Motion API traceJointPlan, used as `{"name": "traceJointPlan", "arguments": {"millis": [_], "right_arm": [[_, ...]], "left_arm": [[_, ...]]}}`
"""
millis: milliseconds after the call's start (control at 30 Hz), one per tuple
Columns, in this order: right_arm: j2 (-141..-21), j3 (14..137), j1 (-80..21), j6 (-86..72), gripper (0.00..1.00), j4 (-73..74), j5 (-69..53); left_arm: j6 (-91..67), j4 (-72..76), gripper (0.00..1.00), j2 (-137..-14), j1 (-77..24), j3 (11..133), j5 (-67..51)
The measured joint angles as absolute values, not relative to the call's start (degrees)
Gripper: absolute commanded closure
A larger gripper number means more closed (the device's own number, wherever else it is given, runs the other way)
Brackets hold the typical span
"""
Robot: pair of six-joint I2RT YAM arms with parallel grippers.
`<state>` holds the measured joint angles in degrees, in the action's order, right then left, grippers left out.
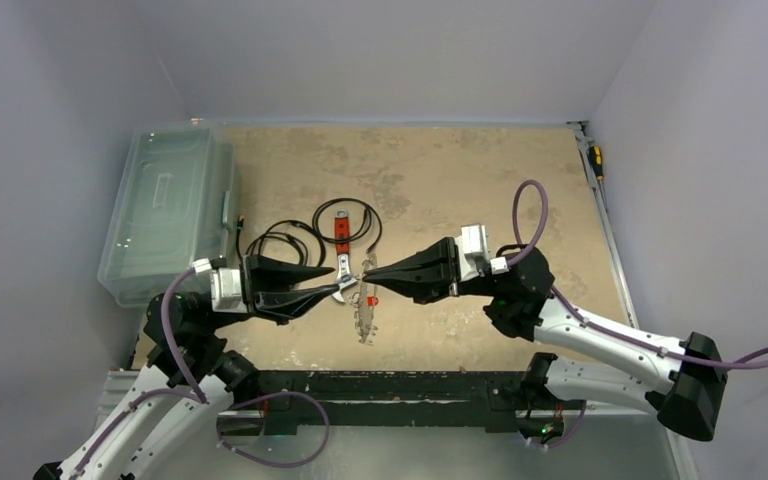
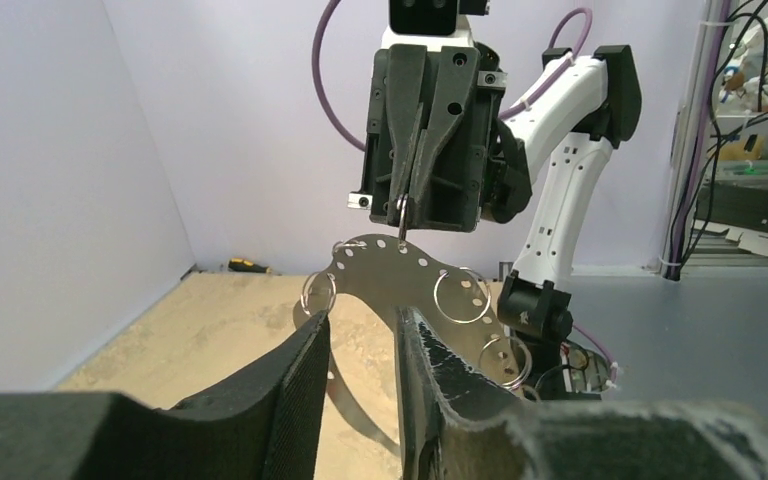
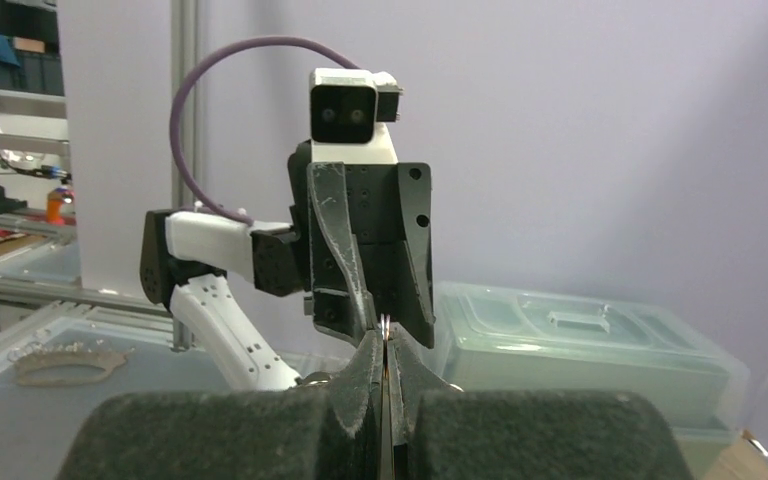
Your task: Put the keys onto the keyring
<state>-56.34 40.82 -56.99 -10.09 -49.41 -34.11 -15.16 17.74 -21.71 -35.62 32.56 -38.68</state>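
Note:
The keyring (image 2: 390,265) looks like a curved flat silvery band drilled with holes, and several small wire rings (image 2: 460,296) hang from it. My right gripper (image 2: 401,215) is shut on a small ring at the band's top and holds it up above the table. That ring shows edge-on at the right gripper's (image 3: 387,335) tips. My left gripper (image 2: 360,318) faces it with jaws apart, one leg of the band beyond its tips, not pinched. From above, both grippers (image 1: 338,282) (image 1: 368,277) meet tip to tip over the keyring (image 1: 365,318). I cannot make out the keys.
A wrench (image 1: 343,262) lies just behind the grippers, among black coiled cables (image 1: 285,240), and a red-tagged part just in front of their tips. A clear lidded box (image 1: 170,210) stands at the far left. A yellow-handled screwdriver (image 1: 595,160) lies by the right wall.

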Motion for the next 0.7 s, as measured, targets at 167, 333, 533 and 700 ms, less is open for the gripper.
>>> {"name": "traceJointPlan", "arguments": {"millis": [167,333,533,700], "right_arm": [[-58.98,40.77,-56.99,-13.56,1.00,-55.35,-35.75],[-62.08,40.73,-56.99,-17.19,1.00,-61.60,-35.92],[-66.61,40.73,-56.97,-21.80,1.00,-69.76,-35.53],[-71.50,40.73,-56.99,-26.41,1.00,-77.76,-35.55]], "left_arm": [[-18.81,22.85,0.78,-22.37,-35.16,31.24,-39.13],[-21.45,26.20,0.78,-23.55,-34.68,30.87,-40.25],[-23.57,29.02,0.78,-24.05,-34.22,30.04,-41.56],[-25.58,31.88,0.78,-24.51,-33.21,29.61,-42.00]]}}
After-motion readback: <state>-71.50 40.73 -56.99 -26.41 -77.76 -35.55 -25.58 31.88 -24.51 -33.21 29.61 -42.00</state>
